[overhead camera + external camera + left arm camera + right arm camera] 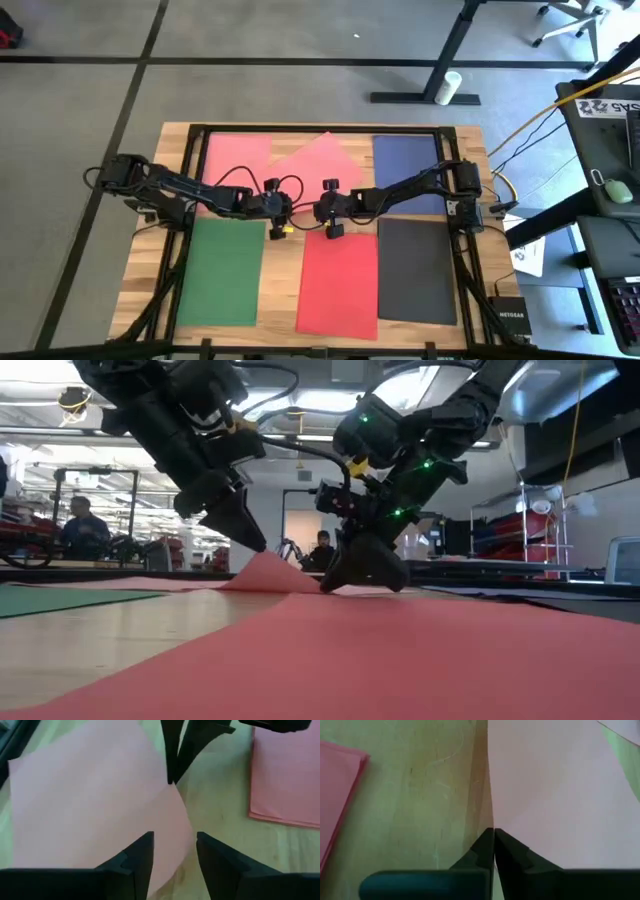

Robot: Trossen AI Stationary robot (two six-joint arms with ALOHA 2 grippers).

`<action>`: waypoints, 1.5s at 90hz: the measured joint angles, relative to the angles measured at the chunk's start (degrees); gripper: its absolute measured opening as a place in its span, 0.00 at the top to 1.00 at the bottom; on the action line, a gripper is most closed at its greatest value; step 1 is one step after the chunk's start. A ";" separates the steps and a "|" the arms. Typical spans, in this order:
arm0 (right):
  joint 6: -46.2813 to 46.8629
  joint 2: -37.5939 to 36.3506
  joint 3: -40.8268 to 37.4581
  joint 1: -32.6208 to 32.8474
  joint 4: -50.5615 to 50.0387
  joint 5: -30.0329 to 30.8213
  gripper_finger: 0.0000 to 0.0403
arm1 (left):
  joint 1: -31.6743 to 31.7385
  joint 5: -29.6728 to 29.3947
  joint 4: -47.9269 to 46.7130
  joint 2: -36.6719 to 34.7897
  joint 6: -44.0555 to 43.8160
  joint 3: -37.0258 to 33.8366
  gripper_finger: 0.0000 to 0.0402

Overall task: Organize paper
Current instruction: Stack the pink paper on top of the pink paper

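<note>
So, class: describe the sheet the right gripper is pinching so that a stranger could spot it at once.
Start at the wooden table and look along its far row of paper. Between the flat pink sheet and the navy sheet lies a pink sheet held by the right gripper. It alone sits skewed like a diamond, one edge lifted.

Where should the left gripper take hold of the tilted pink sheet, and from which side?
Grip the tilted pink sheet at its raised corner, beside where the shut right gripper pinches. It tents off the table there, so the open left gripper could probably slide in level from the left.
</note>
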 joint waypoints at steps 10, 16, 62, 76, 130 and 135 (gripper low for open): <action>0.00 0.00 0.02 0.00 0.06 0.00 1.00 | -0.46 1.08 0.23 1.36 2.55 0.00 0.67; 0.00 -0.01 0.02 0.00 0.15 0.00 1.00 | -0.48 1.11 0.81 2.99 3.33 0.00 0.67; 0.19 -0.11 0.04 0.00 0.22 -0.01 1.00 | -0.71 -1.71 7.51 8.56 5.44 0.32 1.00; 2.75 -1.83 0.03 0.36 -0.72 -0.01 1.00 | -1.39 -3.70 5.76 3.99 4.71 0.37 1.00; 9.14 -19.14 0.06 7.23 -11.79 5.14 1.00 | -8.56 -27.15 -23.91 -16.26 -7.39 7.25 1.00; 9.29 -19.41 0.06 7.26 -12.33 5.10 1.00 | -9.43 -29.08 -27.45 -16.22 -9.95 8.85 1.00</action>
